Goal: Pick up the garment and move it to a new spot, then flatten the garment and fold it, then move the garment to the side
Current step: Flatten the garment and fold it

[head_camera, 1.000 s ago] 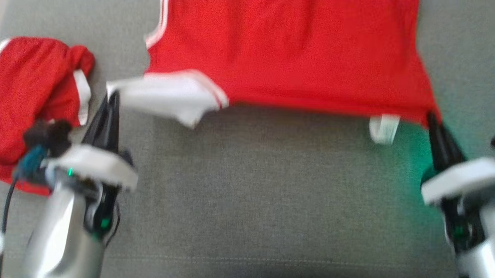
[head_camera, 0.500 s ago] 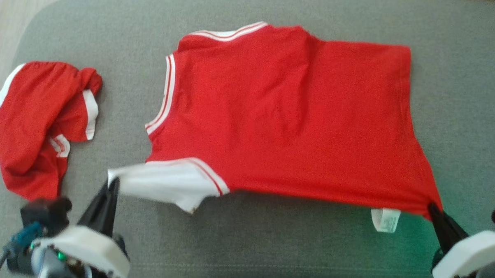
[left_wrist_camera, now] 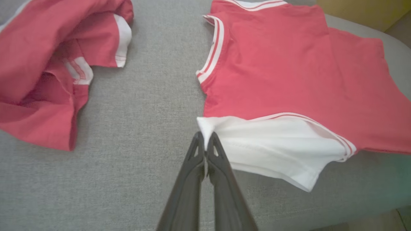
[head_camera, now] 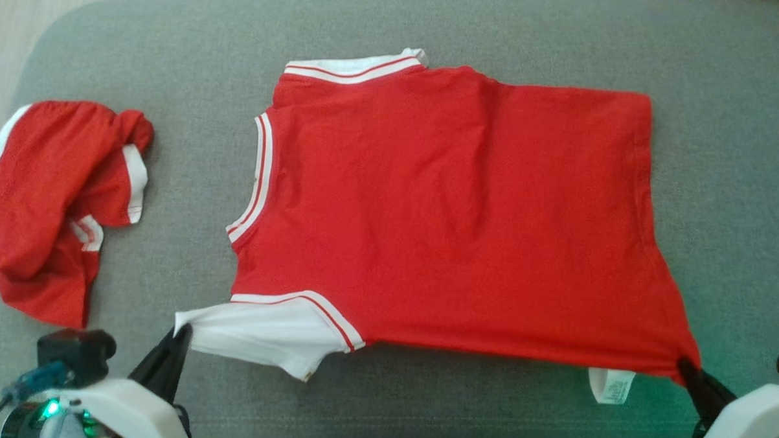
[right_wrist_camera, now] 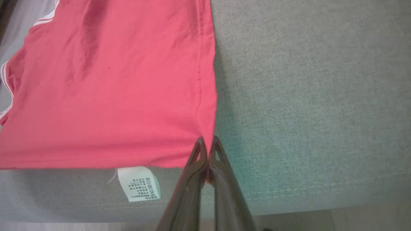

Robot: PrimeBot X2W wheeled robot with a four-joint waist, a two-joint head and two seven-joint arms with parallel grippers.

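The garment (head_camera: pixel 441 214) is a red T-shirt with white sleeves and white-striped collar, spread over a grey cushion (head_camera: pixel 422 402), its near edge lifted. My left gripper (head_camera: pixel 181 333) is shut on the tip of the white sleeve (head_camera: pixel 262 334); the left wrist view has the same pinch, left gripper (left_wrist_camera: pixel 205 141) on sleeve (left_wrist_camera: pixel 273 147). My right gripper (head_camera: pixel 684 365) is shut on the shirt's near right hem corner. In the right wrist view the right gripper (right_wrist_camera: pixel 207 144) holds that corner of the garment (right_wrist_camera: pixel 112 89), with a white care label (right_wrist_camera: pixel 139 183) hanging below the hem.
A second red garment (head_camera: pixel 47 200) lies crumpled at the cushion's left end, also seen as a red heap (left_wrist_camera: pixel 48 64) in the left wrist view. Pale floor (head_camera: pixel 8 11) shows beyond the cushion's rounded left corner. Bare grey fabric lies in front of the shirt.
The head camera has tilted, so the whole shirt and cushion top now show. Both grippers keep their hold on sleeve and hem corner; the shirt looks flatter and more stretched.
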